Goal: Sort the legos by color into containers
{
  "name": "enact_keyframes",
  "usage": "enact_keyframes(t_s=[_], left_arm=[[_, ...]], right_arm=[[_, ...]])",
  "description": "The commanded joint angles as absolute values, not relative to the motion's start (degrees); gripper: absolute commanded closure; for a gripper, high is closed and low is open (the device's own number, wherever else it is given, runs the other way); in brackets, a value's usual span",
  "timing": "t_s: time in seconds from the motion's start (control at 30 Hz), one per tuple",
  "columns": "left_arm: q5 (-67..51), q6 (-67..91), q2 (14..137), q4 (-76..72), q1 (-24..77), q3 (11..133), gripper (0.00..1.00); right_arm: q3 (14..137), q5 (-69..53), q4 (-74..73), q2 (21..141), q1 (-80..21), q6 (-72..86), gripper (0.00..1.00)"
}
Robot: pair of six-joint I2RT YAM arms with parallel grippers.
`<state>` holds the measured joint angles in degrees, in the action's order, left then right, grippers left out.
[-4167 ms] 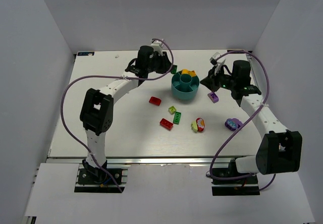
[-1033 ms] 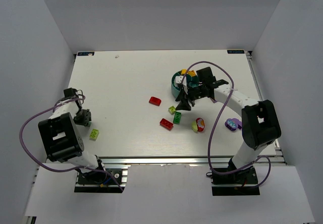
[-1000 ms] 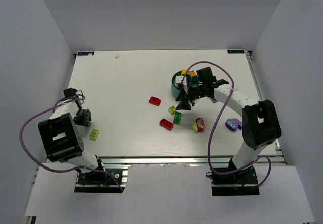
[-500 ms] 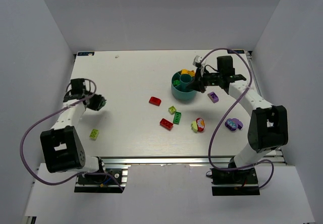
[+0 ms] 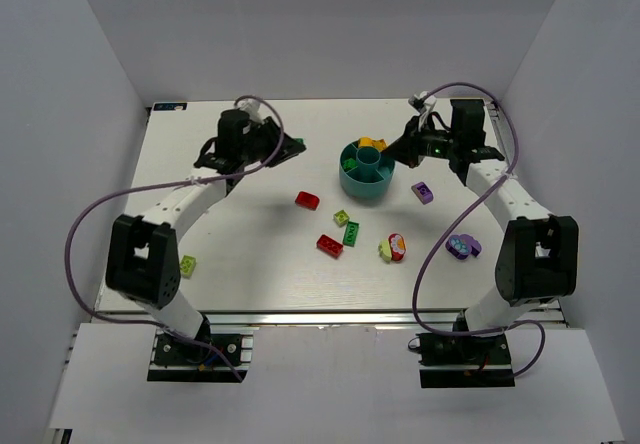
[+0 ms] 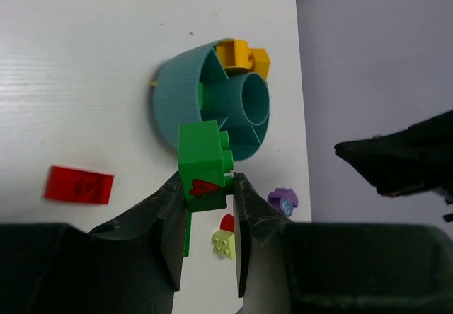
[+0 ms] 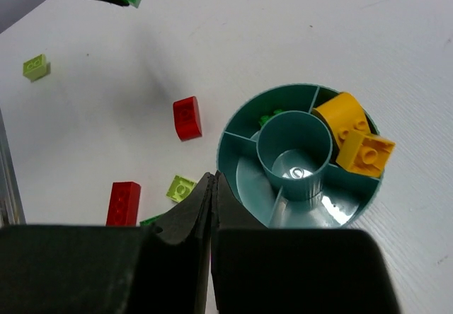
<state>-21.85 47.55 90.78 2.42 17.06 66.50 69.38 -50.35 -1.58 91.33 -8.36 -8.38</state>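
Observation:
The teal divided bowl (image 5: 360, 186) stands right of the table's middle, with yellow and orange bricks (image 5: 372, 145) in a back wedge. My left gripper (image 5: 286, 149) hovers just left of it, shut on a green brick (image 6: 204, 164) with a red mark. In the left wrist view the brick hangs in front of the bowl's wall (image 6: 170, 105). My right gripper (image 7: 214, 179) is shut and empty, above the bowl's rim (image 7: 230, 158); in the top view it (image 5: 408, 145) sits at the bowl's back right. A small green brick (image 7: 269, 119) lies in one wedge.
Loose on the table are two red bricks (image 5: 307, 200) (image 5: 330, 245), a lime brick (image 5: 341, 218), a green brick (image 5: 351, 233), a lime-and-red pair (image 5: 393, 247), two purple pieces (image 5: 422, 193) (image 5: 460, 246), and a lime brick (image 5: 187, 265) at the far left.
My left arm swung from the table's left edge to just left of the bowl. My right arm drew back from the loose bricks to the bowl's back right, jaws now shut.

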Motion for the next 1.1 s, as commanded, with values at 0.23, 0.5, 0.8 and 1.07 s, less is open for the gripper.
enact_keyframes(t_s=[0.23,0.5,0.8,1.07], left_arm=[[-25.3,36.7,108.2,3.3,25.2,86.8,0.94],[-23.3,33.0,115.5,11.2,28.6,96.8,0.87],[-20.1,32.0,121.4,16.5,29.6,104.8,0.76],[-18.3,31.3,123.8,18.6,29.7,107.0,0.68]], right_arm=[[66.3,-49.5,0.1,86.9,-6.9,-6.6,1.00],[64.5,-49.0,0.1,85.8,-6.5,-7.4,0.97],[64.9,-50.0,-1.8,86.3,-6.3,-8.1,0.96],[64.3,-50.3,-1.9,85.9,-6.2,-8.1,0.95]])
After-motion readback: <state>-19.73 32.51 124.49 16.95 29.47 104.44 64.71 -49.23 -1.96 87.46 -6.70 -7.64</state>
